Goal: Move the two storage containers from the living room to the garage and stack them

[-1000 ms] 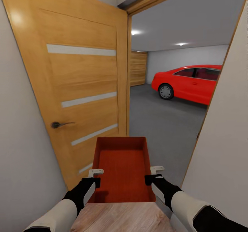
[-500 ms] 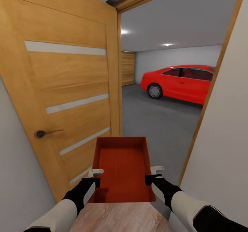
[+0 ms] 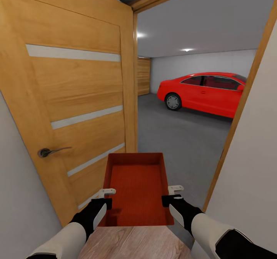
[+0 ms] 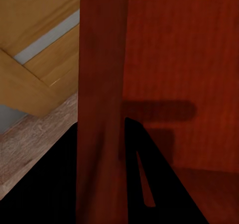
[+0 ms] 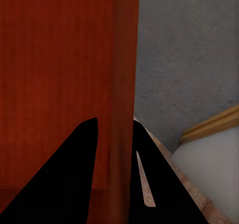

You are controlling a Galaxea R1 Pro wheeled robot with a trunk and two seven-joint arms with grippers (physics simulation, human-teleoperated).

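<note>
You've got one storage container point(image 3: 137, 188) pinched by both grippers' fingers point(image 3: 107, 192) at the garage point(image 3: 184, 136) doorway; setting down and stacking remain.

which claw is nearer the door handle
Left. The left claw grips the container wall on the side facing the door handle; the right claw grips the opposite wall, beside the bare white wall.

Red-orange bin point(image 3: 136, 186), honey-wood door point(image 3: 77, 97) w/ frosted strips, red car point(image 3: 204, 93)
</note>
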